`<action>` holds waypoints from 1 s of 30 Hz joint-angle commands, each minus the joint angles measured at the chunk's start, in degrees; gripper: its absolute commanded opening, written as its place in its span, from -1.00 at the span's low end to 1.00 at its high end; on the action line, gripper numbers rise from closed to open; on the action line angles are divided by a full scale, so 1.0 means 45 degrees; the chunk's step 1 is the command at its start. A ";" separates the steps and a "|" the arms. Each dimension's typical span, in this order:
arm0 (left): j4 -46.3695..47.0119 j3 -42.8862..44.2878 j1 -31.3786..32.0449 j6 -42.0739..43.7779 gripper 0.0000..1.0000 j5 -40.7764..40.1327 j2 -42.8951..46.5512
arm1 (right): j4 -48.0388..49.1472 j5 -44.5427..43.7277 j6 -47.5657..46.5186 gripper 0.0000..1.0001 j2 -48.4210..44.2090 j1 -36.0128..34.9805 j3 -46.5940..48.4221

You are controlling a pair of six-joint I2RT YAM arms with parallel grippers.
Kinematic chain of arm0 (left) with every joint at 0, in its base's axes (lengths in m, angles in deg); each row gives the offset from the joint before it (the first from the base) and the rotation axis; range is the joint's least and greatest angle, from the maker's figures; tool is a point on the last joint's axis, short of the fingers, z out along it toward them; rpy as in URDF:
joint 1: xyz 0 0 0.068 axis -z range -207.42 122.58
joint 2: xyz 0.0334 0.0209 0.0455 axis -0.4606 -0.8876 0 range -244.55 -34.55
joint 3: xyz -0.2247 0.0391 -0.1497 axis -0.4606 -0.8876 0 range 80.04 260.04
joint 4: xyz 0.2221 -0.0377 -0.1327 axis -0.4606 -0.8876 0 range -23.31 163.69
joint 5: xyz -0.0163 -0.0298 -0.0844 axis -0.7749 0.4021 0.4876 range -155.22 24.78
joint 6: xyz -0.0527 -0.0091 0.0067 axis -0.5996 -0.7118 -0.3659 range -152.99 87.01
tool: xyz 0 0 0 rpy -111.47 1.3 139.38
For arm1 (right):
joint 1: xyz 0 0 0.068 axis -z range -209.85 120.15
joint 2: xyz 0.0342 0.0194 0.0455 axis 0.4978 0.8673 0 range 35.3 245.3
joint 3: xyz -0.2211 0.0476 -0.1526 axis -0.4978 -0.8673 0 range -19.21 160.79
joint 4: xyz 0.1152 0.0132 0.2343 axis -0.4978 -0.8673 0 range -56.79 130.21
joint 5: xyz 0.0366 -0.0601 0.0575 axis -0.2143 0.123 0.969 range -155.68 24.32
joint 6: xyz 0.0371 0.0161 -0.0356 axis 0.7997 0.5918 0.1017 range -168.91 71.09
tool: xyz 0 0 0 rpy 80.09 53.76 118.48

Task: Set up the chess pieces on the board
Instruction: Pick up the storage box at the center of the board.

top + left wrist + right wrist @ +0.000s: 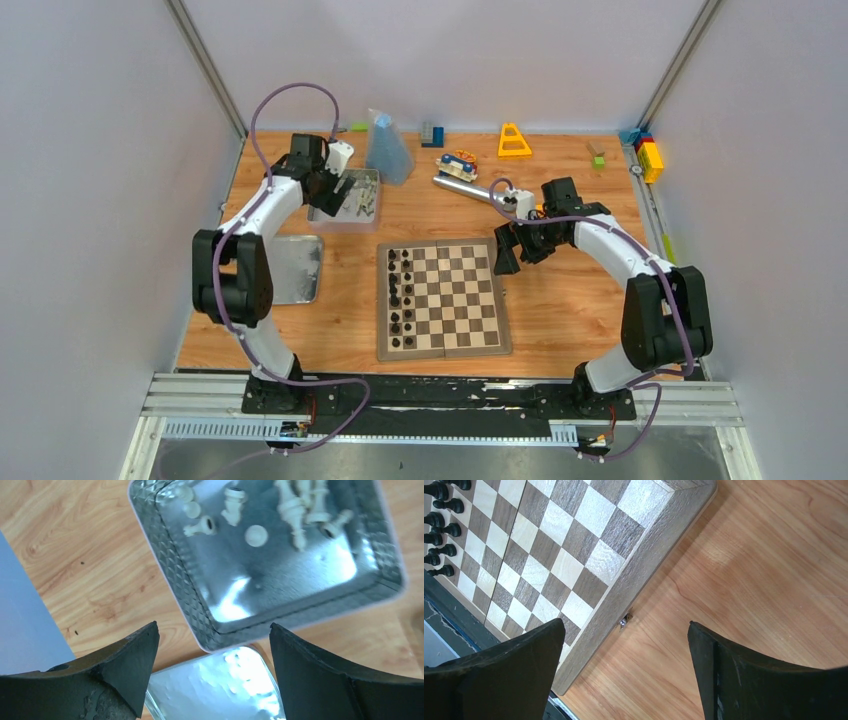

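Hovering wide-spread left pincer [212, 632] above tin [172, 575] of chess pieces [292, 507].

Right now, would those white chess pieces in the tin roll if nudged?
Likely: the chess pieces lie toppled on round bodies, so they'd probably roll. The shiny floor of the tin suggests they'd slide. Being tiny, they seem light.

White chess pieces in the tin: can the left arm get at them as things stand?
Probably yes. The left gripper hangs at the open tin, jaws apart and empty; the lid lies aside. Nothing covers the white chess pieces, though they lie bunched together.
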 commanded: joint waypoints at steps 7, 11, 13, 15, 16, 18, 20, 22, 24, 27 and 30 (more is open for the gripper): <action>-0.1023 0.3263 -0.1101 -0.1580 0.67 -0.0533 -0.3415 | 0.0483 0.0305 0.0045 0.89 -0.0448 0.0050 -0.0151; -0.1095 0.3667 -0.1253 -0.1638 0.54 -0.0496 -0.4057 | 0.0482 0.0307 0.0033 0.89 -0.0424 0.0059 -0.0157; -0.1196 0.3924 -0.1357 -0.1686 0.44 -0.0395 -0.4344 | 0.0473 0.0290 0.0025 0.89 -0.0392 0.0059 -0.0188; -0.1375 0.4232 -0.1450 -0.1753 0.34 -0.0236 -0.4619 | 0.0457 0.0255 0.0023 0.89 -0.0344 0.0061 -0.0200; -0.1425 0.4431 -0.1466 -0.1777 0.27 -0.0145 -0.4833 | 0.0470 0.0243 0.0013 0.88 -0.0306 0.0051 -0.0208; -0.1653 0.4673 -0.1513 -0.1859 0.16 -0.0051 -0.5122 | 0.0453 0.0236 0.0003 0.88 -0.0273 0.0055 -0.0204; -0.1710 0.4777 -0.1531 -0.1960 0.06 0.0007 -0.5309 | 0.0463 0.0216 0.0018 0.88 -0.0224 0.0058 -0.0209; -0.1708 0.4802 -0.1565 -0.2071 -0.04 0.0032 -0.5401 | 0.0463 0.0209 0.0023 0.88 -0.0212 0.0065 -0.0229; -0.1693 0.4803 -0.1593 -0.2148 -0.12 0.0010 -0.5447 | 0.0452 0.0228 0.0025 0.88 -0.0188 0.0051 -0.0239; -0.1730 0.4908 -0.1600 -0.2258 -0.25 -0.0079 -0.5566 | 0.0460 0.0234 0.0023 0.88 -0.0153 0.0062 -0.0243; -0.1857 0.5067 -0.1952 -0.2407 -0.37 -0.0040 -0.5572 | 0.0463 0.0219 0.0023 0.87 -0.0143 0.0048 -0.0241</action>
